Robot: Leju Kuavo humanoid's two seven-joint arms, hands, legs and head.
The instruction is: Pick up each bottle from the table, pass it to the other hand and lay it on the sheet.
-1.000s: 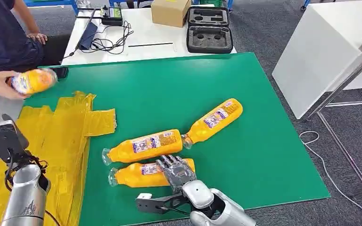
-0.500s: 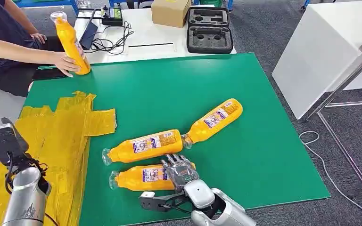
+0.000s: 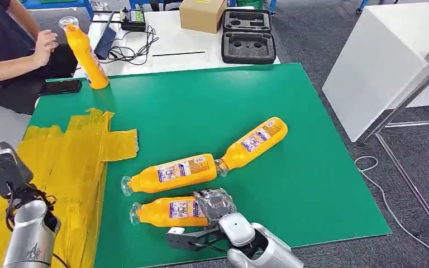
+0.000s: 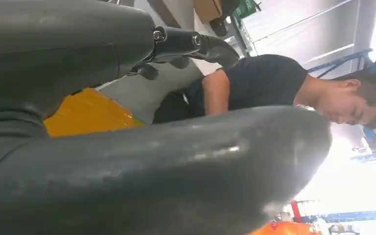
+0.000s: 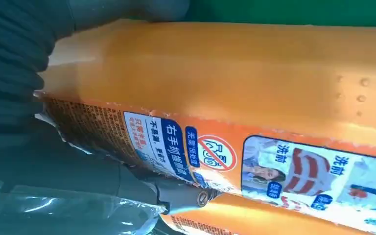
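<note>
Worktop: green-covered worktop (image 3: 290, 167) on a grey carpeted floor, with a white table (image 3: 170, 50) behind it and another white table (image 3: 380, 61) off to the right.
Sheet: crumpled yellow plastic sheet (image 3: 72, 162) spread over the worktop's left side, no bottle lying on it.
Nearest bottle: orange plastic bottle with a printed label (image 3: 170, 211), on its side at the worktop's near edge, cap end pointing left.
Right robot hand: right robot hand (image 3: 217, 204) wrapped over the base end of the nearest bottle, fingers curled on it; the right wrist view shows dark fingers (image 5: 176, 193) pressed against the label (image 5: 274, 166).
Left robot hand: left robot hand (image 4: 142, 166) close to the wrist camera, its fingers apart with nothing between them; the silver left arm (image 3: 28, 234) stands over the sheet's near left corner.
Other bottles: second orange bottle (image 3: 170, 173) lying just beyond the nearest one; third orange bottle (image 3: 254, 142) lying slanted, its cap end touching the second bottle's base; fourth orange bottle (image 3: 86, 53) standing upright at the far left edge.
Person: seated person in a dark shirt (image 3: 3, 44) at the far left, hand apart from the upright bottle.
</note>
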